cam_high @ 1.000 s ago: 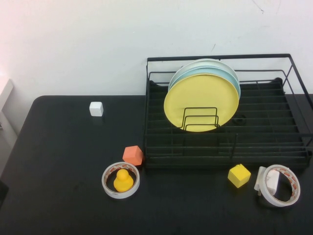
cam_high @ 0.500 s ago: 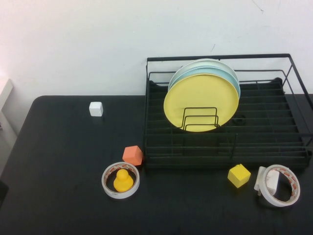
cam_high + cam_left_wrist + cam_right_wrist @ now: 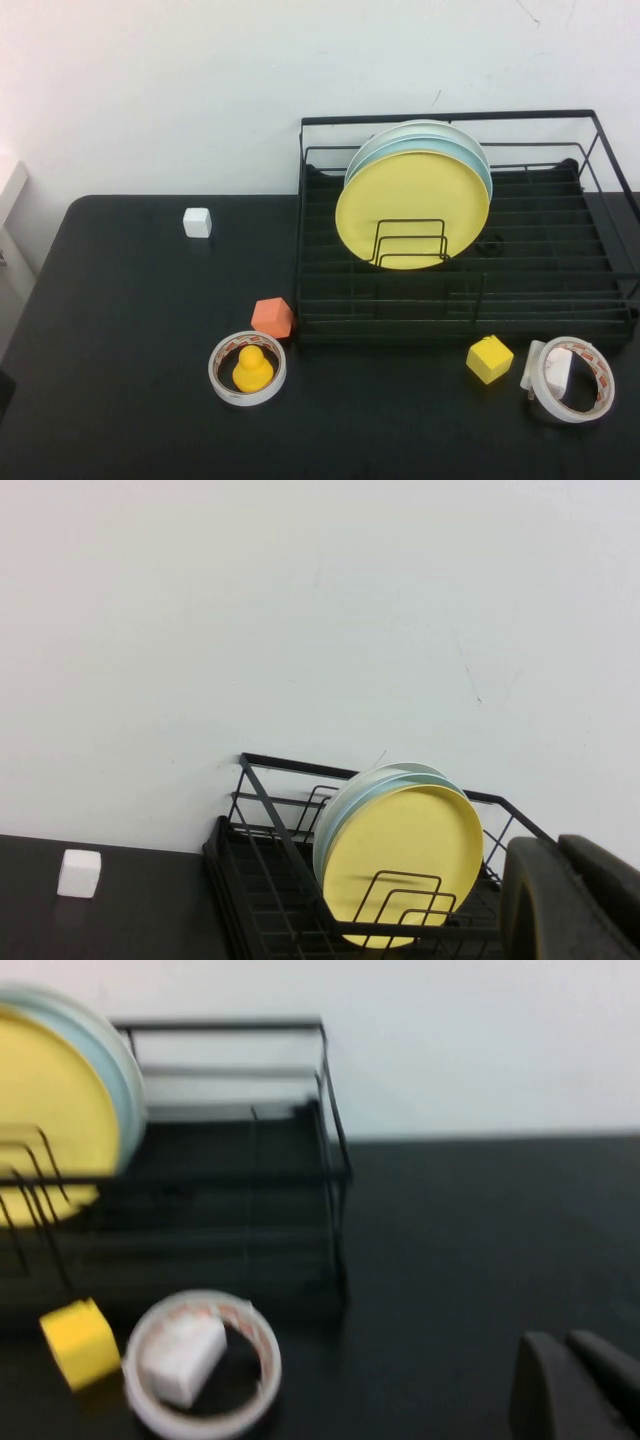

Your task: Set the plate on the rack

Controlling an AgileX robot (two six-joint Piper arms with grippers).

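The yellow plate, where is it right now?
In the high view the yellow plate stands upright in the rack, left of its middle, in front of the light blue plate. Neither the left nor the right tool touches it.

A small white cube (image 3: 197,222) sits far back on the black table (image 3: 120,340). An orange block (image 3: 272,317) is near the front. Just beside it, a yellow toy duck (image 3: 252,369) stands inside a ring of tape (image 3: 246,368). A yellow cube (image 3: 489,359) is on the right. Next to it, another tape ring (image 3: 574,378) holds something white (image 3: 555,370), maybe a plug.
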